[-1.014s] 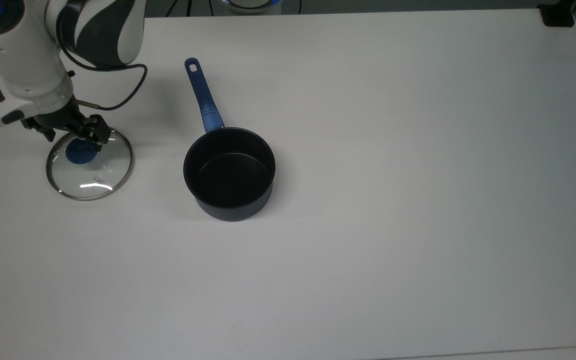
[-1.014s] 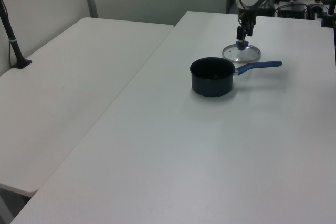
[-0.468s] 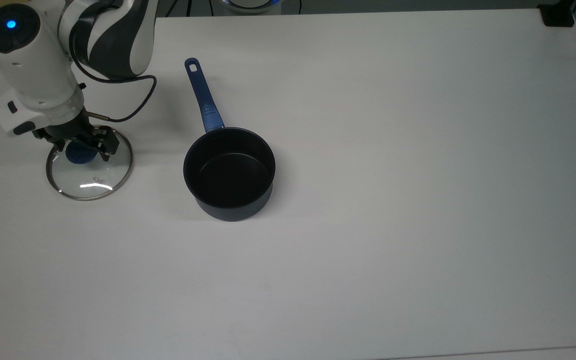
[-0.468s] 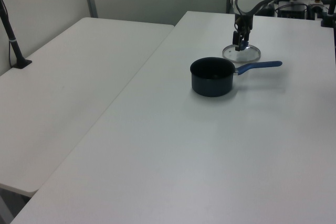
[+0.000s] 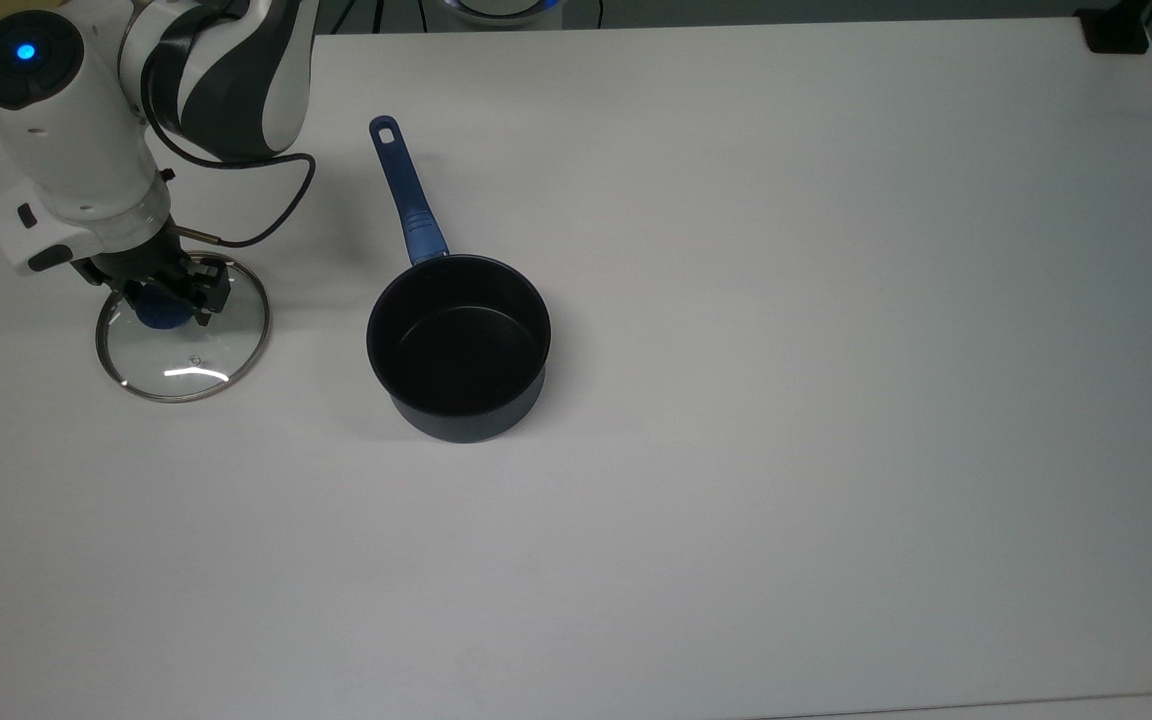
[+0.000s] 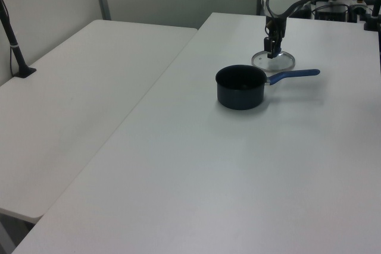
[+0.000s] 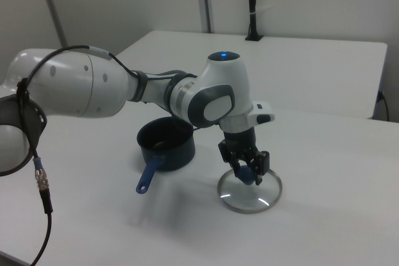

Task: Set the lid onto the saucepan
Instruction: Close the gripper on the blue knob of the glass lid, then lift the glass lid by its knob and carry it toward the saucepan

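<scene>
End effector lowered onto lid since a second ago, fingers pinching blue knob, lid flat on tabletop, saucepan just beside, at the top view's right

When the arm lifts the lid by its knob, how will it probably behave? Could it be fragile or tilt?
The lid looks like clear glass in a thin metal rim, so probably stiff but breakable if dropped. The fingers straddle only its small blue knob, so the wide disc may tilt or swing. Lying flat, it should not roll.
</scene>
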`<action>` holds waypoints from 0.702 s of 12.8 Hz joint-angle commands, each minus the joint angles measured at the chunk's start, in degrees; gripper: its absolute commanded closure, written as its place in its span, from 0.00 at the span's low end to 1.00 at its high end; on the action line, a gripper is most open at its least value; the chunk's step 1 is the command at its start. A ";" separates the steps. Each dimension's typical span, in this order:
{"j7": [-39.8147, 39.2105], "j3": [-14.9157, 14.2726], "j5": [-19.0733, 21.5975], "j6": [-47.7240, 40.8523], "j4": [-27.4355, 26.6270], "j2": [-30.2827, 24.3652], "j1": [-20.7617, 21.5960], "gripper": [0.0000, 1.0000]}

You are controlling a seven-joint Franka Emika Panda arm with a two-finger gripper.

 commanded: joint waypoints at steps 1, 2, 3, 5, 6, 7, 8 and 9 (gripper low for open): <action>0.63 -0.93 0.84 0.37 0.08 -1.06 0.65 0.49; 0.63 -1.10 0.93 -0.07 0.17 -2.45 0.65 0.49; 0.63 -1.28 0.84 -1.98 0.34 -3.77 0.65 0.49; 0.71 -2.34 0.93 -4.90 1.05 -6.15 1.34 0.49; 1.41 -2.42 1.01 -4.99 1.14 -6.86 2.13 0.49; 3.16 -2.51 1.02 -5.43 1.22 -7.39 3.01 0.49; 4.74 -3.73 1.02 -7.43 2.01 -7.91 5.02 0.49; 5.37 -5.31 1.10 -9.89 2.71 -8.27 7.56 0.49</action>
